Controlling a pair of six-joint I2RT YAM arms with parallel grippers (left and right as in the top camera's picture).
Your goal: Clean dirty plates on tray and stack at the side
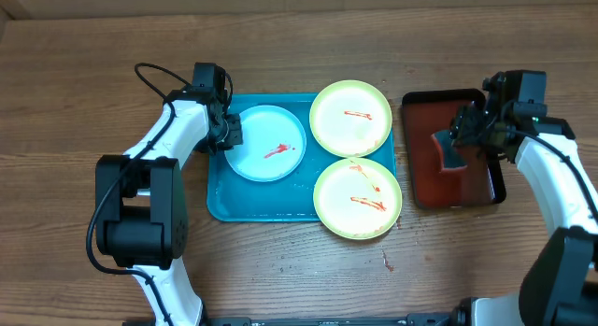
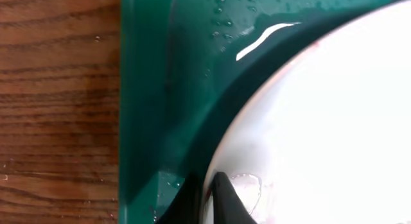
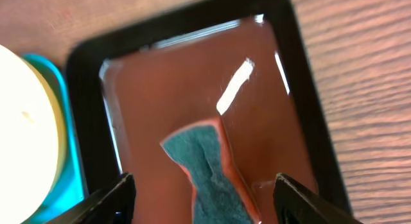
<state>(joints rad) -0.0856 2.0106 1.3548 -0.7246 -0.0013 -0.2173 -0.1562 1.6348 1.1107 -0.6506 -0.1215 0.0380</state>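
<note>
Wooden table [image 1: 280, 279], right hand [image 3: 204, 192] released over sponge [image 3: 204, 163], left hand [image 2: 207, 199] closed at plate rim

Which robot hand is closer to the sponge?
Right. The right gripper hangs open directly over the sponge in the dark red tray. The left gripper is far off, at the rim of the mint-white plate on the turquoise tray.

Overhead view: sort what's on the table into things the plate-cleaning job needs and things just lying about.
For the job:
turquoise tray
mint-white plate, sauce-streaked
upper yellow-green plate, streaked
lower yellow-green plate, streaked
sponge, likely the wiper

Lying about:
dark red tray, merely under the sponge
sauce spot off the turquoise tray, near the lower yellow-green plate
</note>
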